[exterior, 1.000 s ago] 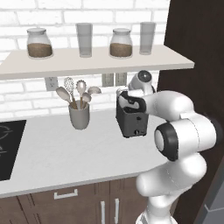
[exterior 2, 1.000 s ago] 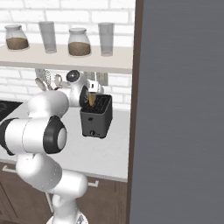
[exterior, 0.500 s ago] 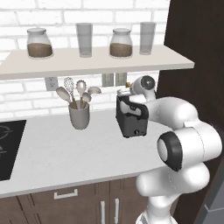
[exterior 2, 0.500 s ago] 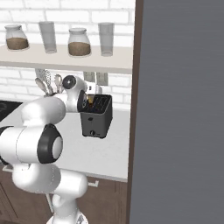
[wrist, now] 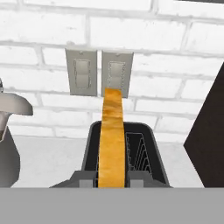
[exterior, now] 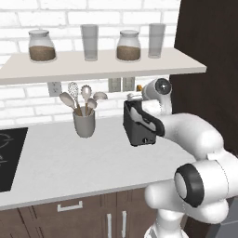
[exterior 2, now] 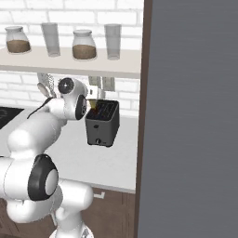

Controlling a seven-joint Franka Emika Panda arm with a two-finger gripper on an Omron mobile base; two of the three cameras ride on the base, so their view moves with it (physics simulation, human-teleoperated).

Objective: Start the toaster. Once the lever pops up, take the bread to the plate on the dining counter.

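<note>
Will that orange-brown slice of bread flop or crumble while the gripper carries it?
Probably neither. The orange-brown slice of bread is held straight and edge-on between the gripper's fingers, above the boxy dark grey toaster, so it looks stiff. Being thin, it is likely light, though a hard squeeze might crack the crust.

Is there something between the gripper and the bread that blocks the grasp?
Nothing visible does. In the hand view the bread is held upright between the gripper's fingers, out of the toaster, directly ahead of the camera, with no object in front of it.
</note>
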